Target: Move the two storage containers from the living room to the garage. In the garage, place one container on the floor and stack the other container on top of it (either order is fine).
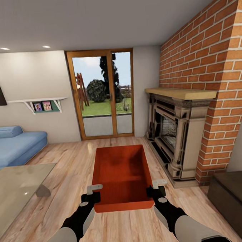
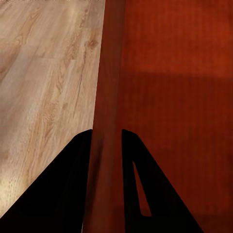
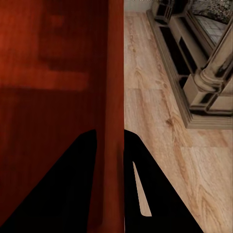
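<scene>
I am in the living room. One orange-red storage container [image 1: 122, 171] lies lengthwise in front of me over the light wood planks, open side up and with nothing in it. My left gripper [image 1: 92, 195] is shut on the container's left wall near its near corner; in the left wrist view the dark fingers [image 2: 73, 184] straddle that thin wall [image 2: 108, 97]. My right gripper [image 1: 157, 189] is shut on the right wall in the same way, its fingers [image 3: 145, 189] on either side of the wall [image 3: 112, 73]. The garage is out of view.
A stone fireplace [image 1: 176, 139] in a red-brick wall [image 1: 210, 58] stands close on the right, with a dark low cabinet [image 1: 233, 196] nearer me. A glass table [image 1: 14, 188] and a blue sofa [image 1: 15, 145] are on the left. Wood-framed glass doors [image 1: 101, 97] are straight ahead.
</scene>
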Motion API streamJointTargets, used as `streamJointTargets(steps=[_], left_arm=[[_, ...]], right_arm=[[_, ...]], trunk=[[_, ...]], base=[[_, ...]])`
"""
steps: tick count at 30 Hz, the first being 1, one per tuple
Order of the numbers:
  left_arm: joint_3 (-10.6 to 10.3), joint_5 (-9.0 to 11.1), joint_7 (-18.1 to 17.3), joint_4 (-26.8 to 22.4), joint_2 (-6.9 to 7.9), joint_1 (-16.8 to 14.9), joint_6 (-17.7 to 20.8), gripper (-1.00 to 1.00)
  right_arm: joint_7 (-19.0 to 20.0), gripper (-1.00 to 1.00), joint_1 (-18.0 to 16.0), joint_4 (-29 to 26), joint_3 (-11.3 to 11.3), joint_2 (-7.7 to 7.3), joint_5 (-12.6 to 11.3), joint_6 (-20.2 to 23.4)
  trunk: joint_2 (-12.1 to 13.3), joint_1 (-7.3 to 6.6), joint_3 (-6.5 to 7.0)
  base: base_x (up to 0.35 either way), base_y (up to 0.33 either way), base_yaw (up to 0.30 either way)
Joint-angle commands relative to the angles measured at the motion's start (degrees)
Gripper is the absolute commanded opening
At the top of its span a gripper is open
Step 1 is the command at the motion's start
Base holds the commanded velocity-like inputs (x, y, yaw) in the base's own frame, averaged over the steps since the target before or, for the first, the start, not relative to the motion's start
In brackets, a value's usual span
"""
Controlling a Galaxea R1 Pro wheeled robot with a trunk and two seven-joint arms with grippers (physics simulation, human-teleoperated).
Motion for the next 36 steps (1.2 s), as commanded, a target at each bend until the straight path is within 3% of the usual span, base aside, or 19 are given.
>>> streamJointTargets(steps=[1, 10, 36], left_arm=[[0.55, -0.54, 0.41, -0.22, -0.13, -0.07, 0.05, -1.0], [0.55, -0.54, 0.38, -0.22, -0.12, -0.07, 0.05, -1.0], [0.55, -0.54, 0.41, 0.06, -0.11, -0.07, 0.13, -1.0]], right_arm=[[-0.56, -1.0, -0.02, 0.24, -0.43, 0.01, -0.14, -0.12], [-0.51, -1.0, -0.02, 0.57, -0.41, 0.01, -0.08, -0.06], [-0.57, -1.0, -0.02, 0.61, -0.41, 0.01, -0.08, -0.12]], trunk=[[-0.06, 0.01, -0.01], [-0.06, 0.01, 0.21], [-0.06, 0.01, 1.18]], base=[[0.0, 0.0, 0.0], [0.0, 0.0, 0.069], [0.0, 0.0, 0.248]])
